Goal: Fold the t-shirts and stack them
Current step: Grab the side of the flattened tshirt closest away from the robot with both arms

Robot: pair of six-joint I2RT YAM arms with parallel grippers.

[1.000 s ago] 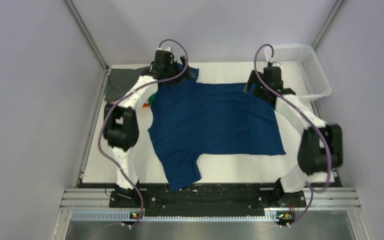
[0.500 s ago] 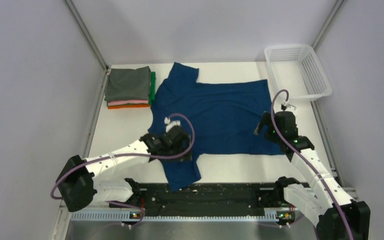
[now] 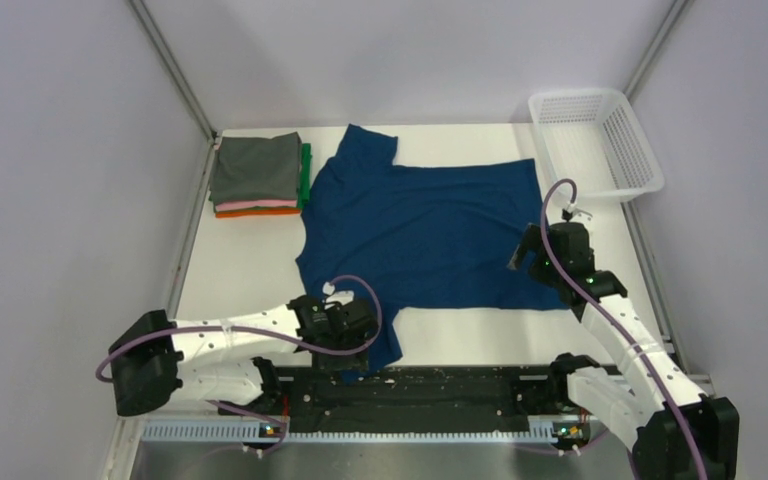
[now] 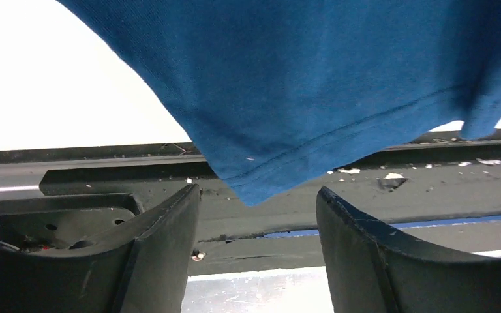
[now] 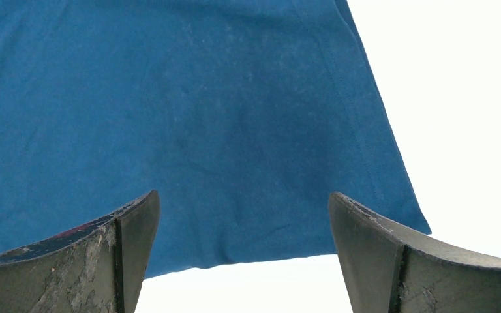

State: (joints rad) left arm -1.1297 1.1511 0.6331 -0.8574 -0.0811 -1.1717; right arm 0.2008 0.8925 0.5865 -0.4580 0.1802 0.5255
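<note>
Left gripper (image 4: 258,195), jaws apart and holding nothing, sits low at the near edge of the table (image 3: 240,270). In the left wrist view, the stitched hem of the near sleeve of the navy blue t-shirt (image 3: 430,230) lies just ahead of the gap between the fingers. The sleeve tip hangs over the black rail (image 4: 365,169) that borders the table.

Right gripper (image 5: 244,195), jaws likewise spread wide and empty, is poised over the shirt's near right part. The bottom hem and its near corner lie just beyond the fingers. The fingers do not touch the cloth.

The navy shirt is spread flat in the middle of the white table, neck to the left and bottom hem to the right. One sleeve points to the far edge, the other to the near edge. Its surface is an even deep blue with faint wrinkles.

Folded shirts (image 3: 255,175) form a stack at the far left corner: grey on top, pink and orange edges beneath, green along the right side. A white mesh basket (image 3: 620,140) stands at the far right corner.
</note>
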